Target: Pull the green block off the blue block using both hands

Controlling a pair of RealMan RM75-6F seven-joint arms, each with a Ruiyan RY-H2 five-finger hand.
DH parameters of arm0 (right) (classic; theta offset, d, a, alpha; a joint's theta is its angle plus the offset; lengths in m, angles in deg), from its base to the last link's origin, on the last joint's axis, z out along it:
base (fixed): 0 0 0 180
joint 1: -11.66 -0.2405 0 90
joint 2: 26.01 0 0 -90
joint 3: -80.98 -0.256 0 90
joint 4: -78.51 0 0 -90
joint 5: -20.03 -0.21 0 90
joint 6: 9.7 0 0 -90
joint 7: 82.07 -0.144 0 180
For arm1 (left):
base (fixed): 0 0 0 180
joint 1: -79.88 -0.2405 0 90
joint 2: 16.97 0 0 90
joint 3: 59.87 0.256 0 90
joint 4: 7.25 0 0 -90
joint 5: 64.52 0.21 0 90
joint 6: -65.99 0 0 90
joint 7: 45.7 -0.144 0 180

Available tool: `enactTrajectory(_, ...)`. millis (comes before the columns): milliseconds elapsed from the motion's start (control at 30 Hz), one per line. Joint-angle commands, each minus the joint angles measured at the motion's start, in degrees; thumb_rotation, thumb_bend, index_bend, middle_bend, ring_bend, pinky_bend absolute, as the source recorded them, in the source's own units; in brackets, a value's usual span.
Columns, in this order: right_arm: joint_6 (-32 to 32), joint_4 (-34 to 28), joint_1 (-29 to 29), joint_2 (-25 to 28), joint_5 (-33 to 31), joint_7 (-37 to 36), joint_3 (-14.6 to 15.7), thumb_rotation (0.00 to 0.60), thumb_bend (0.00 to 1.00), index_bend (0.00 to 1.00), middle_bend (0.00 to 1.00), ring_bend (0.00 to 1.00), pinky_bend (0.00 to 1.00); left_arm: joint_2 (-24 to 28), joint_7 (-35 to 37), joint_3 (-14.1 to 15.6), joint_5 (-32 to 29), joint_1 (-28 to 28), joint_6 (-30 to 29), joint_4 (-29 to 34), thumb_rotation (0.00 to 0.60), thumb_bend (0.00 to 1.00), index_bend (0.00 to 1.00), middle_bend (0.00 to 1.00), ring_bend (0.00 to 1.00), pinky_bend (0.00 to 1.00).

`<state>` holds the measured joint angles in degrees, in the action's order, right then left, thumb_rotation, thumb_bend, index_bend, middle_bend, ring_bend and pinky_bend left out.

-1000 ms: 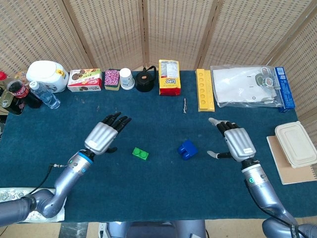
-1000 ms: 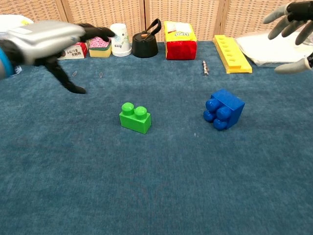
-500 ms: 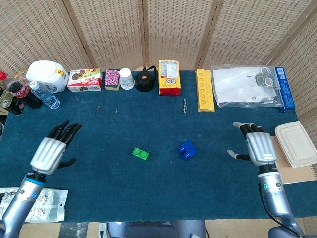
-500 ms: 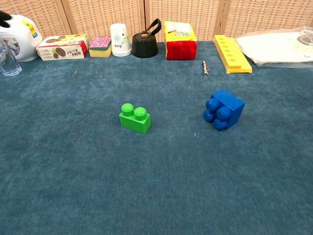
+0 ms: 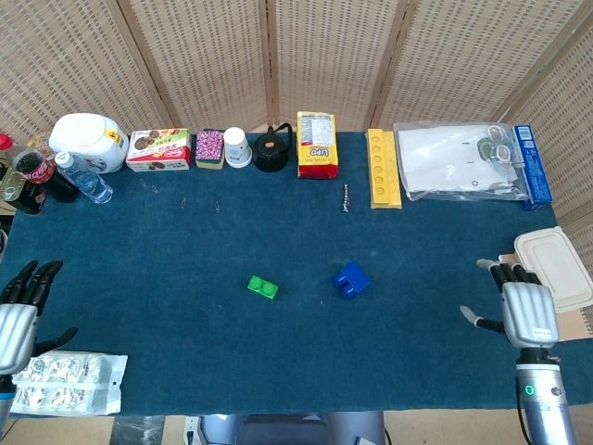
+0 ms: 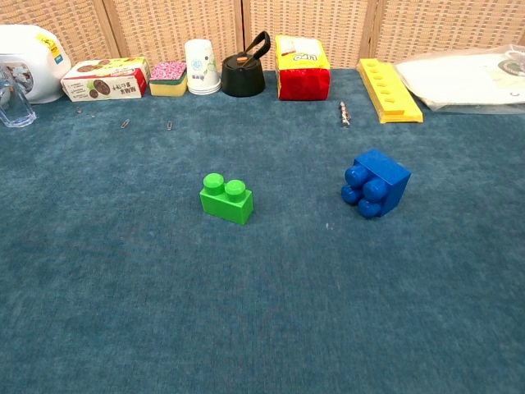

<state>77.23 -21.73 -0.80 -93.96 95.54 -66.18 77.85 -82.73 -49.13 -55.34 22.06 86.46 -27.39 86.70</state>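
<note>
Head view shows your job looks done: the green block [image 5: 262, 287] sits mid-bench, well apart from the blue block [image 5: 351, 279] to its right. Your left hand [image 5: 17, 311] and right hand [image 5: 525, 311] hover released at the bench [image 5: 278, 362] edges. Chest view shows neither hand, only the blue block tipped, studs sideways

We see the green block [image 6: 226, 197] upright, studs up, well left of the blue block [image 6: 376, 182], which lies tipped, studs sideways.
</note>
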Motion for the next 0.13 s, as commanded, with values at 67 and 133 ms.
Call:
enactTrajectory(67,0.7,-0.1,1.3,0.4,0.4,-0.2,0.3,0.444,0.22,0.28,0.34,0.27,0.31,0.1,0.8,-0.6,-0.6,-1.0,-0.6,-0.5,0.600,0.13,0.07,0.14,0.04,0.18)
enactTrajectory(133,0.7,-0.1,1.7,0.6,0.5,-0.4,0.3,0.443,0.22,0.28,0.34,0.27,0.31,0.2,0.9,-0.9,-0.4,-1.3,-0.6,-0.6,0.600,0.13,0.07,0.14,0.04,0.18)
